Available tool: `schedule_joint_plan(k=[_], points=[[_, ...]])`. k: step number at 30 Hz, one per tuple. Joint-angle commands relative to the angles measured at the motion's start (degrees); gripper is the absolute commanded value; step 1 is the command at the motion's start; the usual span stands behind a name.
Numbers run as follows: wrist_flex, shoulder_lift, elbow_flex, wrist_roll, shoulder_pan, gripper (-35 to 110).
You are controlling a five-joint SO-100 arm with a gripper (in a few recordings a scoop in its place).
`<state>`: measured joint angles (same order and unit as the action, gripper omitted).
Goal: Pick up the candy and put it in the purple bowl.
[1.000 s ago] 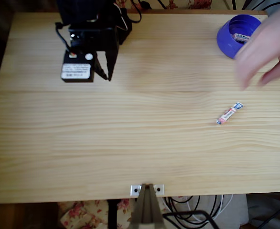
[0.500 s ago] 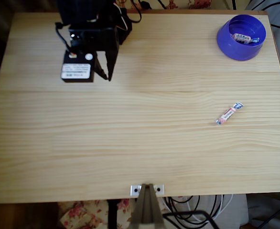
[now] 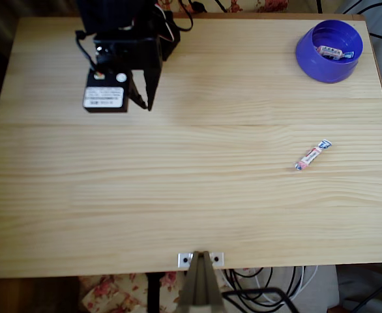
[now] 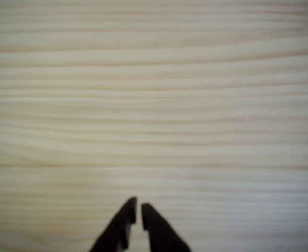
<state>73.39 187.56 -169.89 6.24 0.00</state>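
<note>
Waiting at the start, looks like: gripper (image 3: 143, 103) pinched closed, empty, well apart from the wrapped candy (image 3: 312, 155). Next it'd need to open up and reach over there, then the purple bowl (image 3: 330, 50).

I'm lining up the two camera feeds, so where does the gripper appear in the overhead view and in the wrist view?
Overhead view: the gripper is at upper left, its dark fingers pointing down the picture over the table.
Wrist view: the gripper is at bottom centre, fingertips nearly touching.
Shared landmark: the table's pale wood grain lies under the gripper in both views.
</note>
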Motion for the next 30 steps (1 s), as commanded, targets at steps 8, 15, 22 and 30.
schedule_joint_plan(k=[8, 15, 22, 30], points=[[-1.1, 1.4, 0.4, -0.1, -1.1, 0], [-1.1, 1.4, 0.4, 0.9, 0.1, 0], [-1.1, 1.4, 0.4, 1.1, 0.3, 0], [-1.1, 1.4, 0.4, 0.5, -0.4, 0]])
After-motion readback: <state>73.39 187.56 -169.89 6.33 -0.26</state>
